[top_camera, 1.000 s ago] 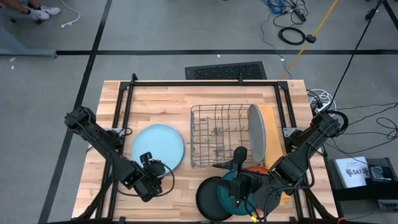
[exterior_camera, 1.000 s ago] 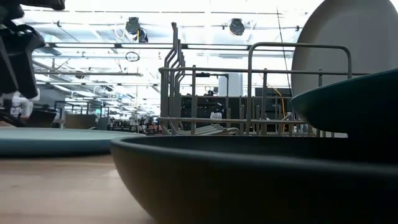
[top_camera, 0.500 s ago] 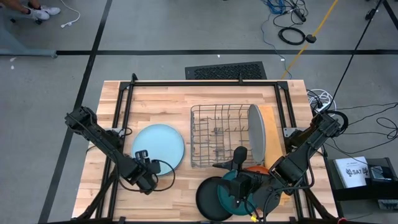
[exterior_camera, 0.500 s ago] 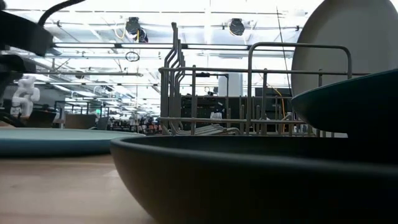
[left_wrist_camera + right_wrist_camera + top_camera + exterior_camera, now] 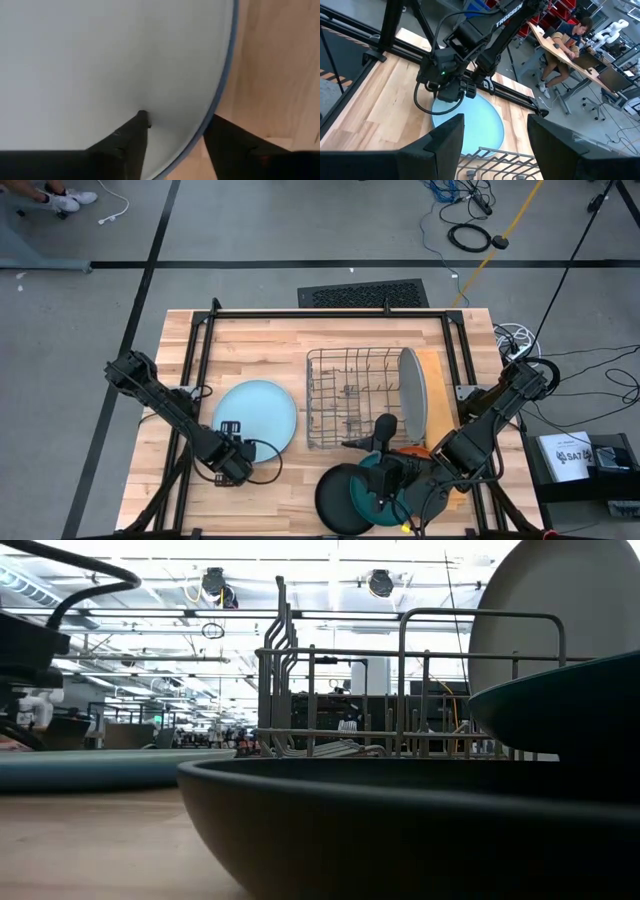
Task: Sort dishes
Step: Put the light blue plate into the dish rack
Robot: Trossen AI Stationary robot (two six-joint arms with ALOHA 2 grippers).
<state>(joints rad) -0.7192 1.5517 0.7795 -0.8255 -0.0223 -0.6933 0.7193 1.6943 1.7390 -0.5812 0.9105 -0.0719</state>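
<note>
From overhead I see the left gripper (image 5: 233, 442) low at the near rim of the pale blue plate (image 5: 255, 413), which lies flat on the wooden table (image 5: 260, 340) left of the wire rack (image 5: 350, 395). A grey plate (image 5: 412, 400) stands on edge in the rack's right end. My right gripper (image 5: 385, 448) hangs above the dark teal plate (image 5: 380, 485), which overlaps the black plate (image 5: 340, 505), with an orange plate (image 5: 415, 451) peeking beside them. At table height, the black plate (image 5: 400, 830) fills the foreground, the dark teal plate (image 5: 560, 700) tilted above it. Through the left wrist camera, my fingers (image 5: 127, 145) are parted, one over the pale blue plate (image 5: 100, 60), one outside its rim. Through the right wrist camera, my fingers (image 5: 445, 142) are about half open, holding nothing; a person (image 5: 565, 42) sits at a desk beyond.
</note>
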